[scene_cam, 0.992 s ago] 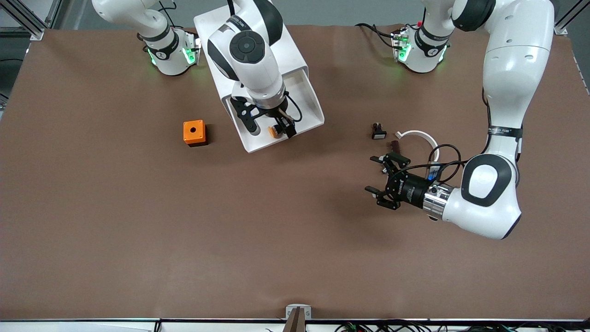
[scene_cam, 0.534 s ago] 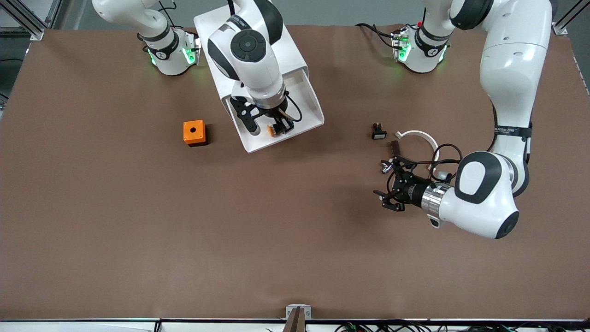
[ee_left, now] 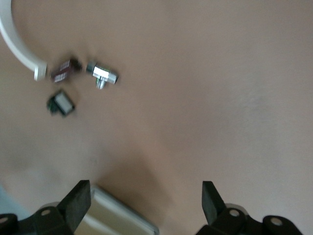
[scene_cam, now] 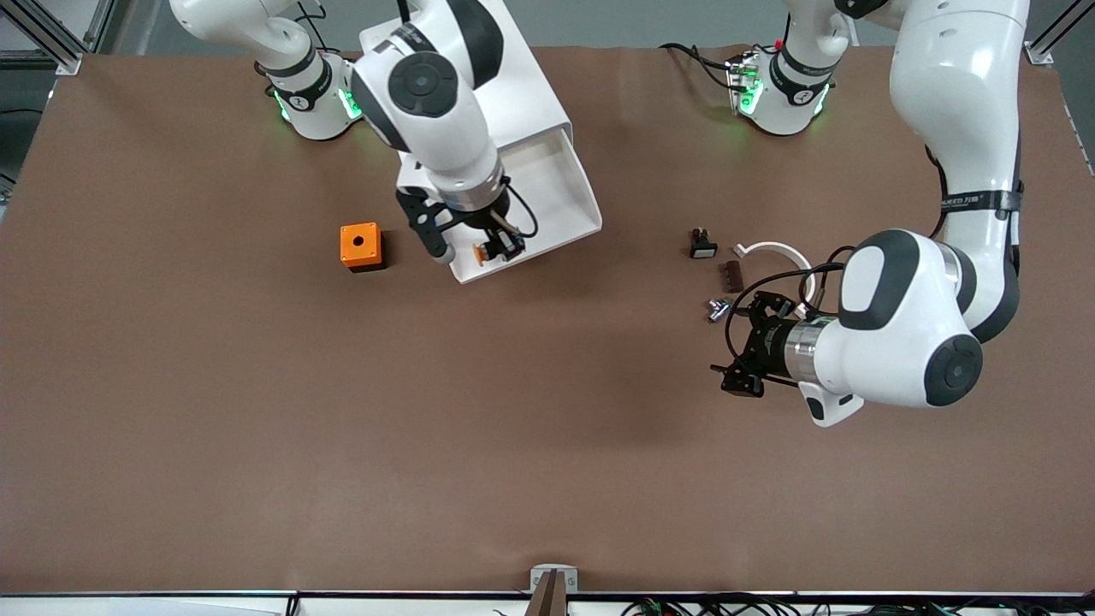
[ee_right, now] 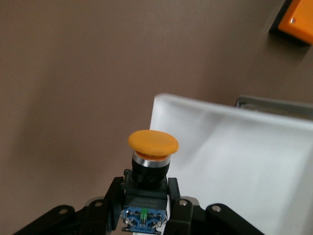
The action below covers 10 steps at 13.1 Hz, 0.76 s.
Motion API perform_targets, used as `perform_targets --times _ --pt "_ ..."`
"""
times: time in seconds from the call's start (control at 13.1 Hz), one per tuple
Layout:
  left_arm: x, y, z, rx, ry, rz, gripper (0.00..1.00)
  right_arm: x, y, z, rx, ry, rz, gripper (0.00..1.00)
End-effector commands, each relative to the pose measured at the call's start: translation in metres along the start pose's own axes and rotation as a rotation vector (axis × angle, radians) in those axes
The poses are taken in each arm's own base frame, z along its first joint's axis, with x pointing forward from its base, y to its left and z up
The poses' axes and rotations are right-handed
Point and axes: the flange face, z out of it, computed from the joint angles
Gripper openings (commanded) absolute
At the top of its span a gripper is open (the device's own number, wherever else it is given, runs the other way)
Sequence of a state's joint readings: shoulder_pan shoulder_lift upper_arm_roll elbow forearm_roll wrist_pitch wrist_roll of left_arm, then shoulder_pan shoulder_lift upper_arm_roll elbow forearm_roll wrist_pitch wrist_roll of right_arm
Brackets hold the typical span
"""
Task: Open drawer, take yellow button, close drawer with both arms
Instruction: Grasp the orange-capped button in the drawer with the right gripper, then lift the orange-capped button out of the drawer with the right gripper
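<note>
The top drawer [scene_cam: 560, 192] stands pulled out of the white cabinet [scene_cam: 513, 94]. My right gripper [scene_cam: 496, 248] is shut on the button [scene_cam: 484, 251] and holds it in the air over the corner of the drawer's front lip. In the right wrist view the orange cap [ee_right: 153, 142] sticks out past the right gripper [ee_right: 145, 196], whose fingers clamp the black-and-blue body, with the drawer [ee_right: 234, 161] beneath. My left gripper [scene_cam: 737, 342] hangs open and holds nothing, above bare table toward the left arm's end. It also shows open in the left wrist view [ee_left: 146, 205].
An orange square box [scene_cam: 359, 245] sits beside the drawer toward the right arm's end. Near my left gripper lie a black button with a white cap [scene_cam: 702, 245], a white curved piece [scene_cam: 777, 252], a brown part [scene_cam: 732, 272] and a metal fitting [scene_cam: 716, 310].
My right gripper has closed on the button, lifted it out of the drawer and carried it toward the orange box. The left arm has swung, drawing its open gripper back a little.
</note>
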<state>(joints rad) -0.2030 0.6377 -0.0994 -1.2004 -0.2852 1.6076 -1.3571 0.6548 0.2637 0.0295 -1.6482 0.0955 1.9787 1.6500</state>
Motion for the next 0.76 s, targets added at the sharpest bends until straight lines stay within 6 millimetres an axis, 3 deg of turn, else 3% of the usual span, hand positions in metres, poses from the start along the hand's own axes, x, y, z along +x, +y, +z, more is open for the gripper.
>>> perform_targets --times 0.0,0.31,0.53,0.69 --pt "-0.026 -0.002 -0.012 -0.013 0.108 0.259 1.00 0.058 -0.002 -0.049 -0.011 -0.004 -0.078 0.00" --pt "-0.056 0.007 -0.015 -0.064 0.169 0.547 1.00 0.150 0.012 -0.087 -0.058 -0.015 -0.229 0.00" --pt "-0.079 0.007 -0.013 -0.026 0.250 0.692 1.00 0.221 0.027 -0.093 -0.065 -0.027 -0.326 0.00" --pt "-0.112 0.007 -0.003 -0.015 0.248 0.743 1.00 0.276 0.043 -0.097 -0.055 -0.033 -0.404 0.01"
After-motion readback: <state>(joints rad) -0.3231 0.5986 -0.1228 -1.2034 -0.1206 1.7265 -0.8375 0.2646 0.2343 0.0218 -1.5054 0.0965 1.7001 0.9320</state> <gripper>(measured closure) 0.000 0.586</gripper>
